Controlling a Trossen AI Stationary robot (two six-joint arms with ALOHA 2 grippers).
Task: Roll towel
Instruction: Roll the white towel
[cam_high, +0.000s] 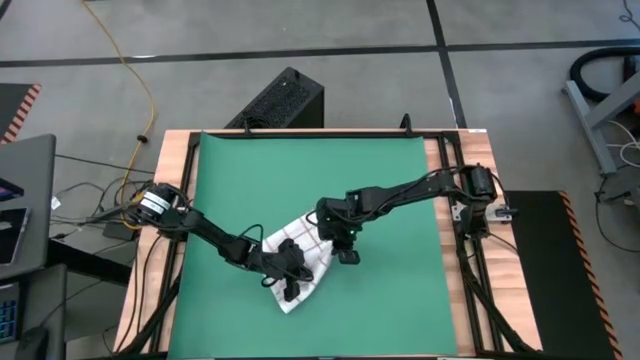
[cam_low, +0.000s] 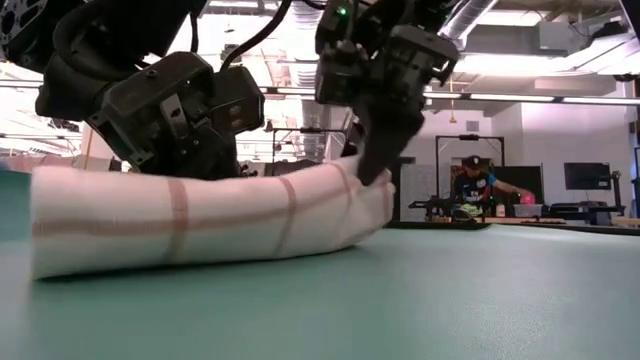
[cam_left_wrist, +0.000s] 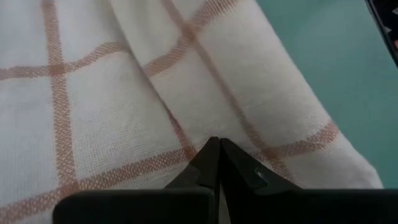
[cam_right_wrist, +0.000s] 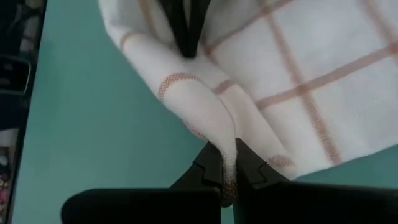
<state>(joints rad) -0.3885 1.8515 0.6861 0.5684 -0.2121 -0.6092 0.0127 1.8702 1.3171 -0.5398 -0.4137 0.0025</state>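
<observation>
The towel (cam_high: 300, 262) lies partly rolled on the green mat (cam_high: 240, 170), toward its near middle, with the left gripper (cam_high: 288, 285) on one end and the right gripper (cam_high: 346, 252) at the other.

From table height the roll is a loose tube; the right fingers (cam_low: 378, 160) come down onto its end, and the left gripper (cam_low: 215, 125) presses from behind. That tube looks slack to me, so if either arm lifts unevenly it could sag open.

Past the left fingers (cam_left_wrist: 214, 158), shut tip to tip, the cloth sits just ahead; whether any fabric is caught between them I cannot tell. If nothing is, that end may slip and the roll go crooked.

The right fingers (cam_right_wrist: 208, 168) are nearly closed on a thin pinched fold of towel. So small a bite could pull free, or drag the layer out of the roll.
</observation>
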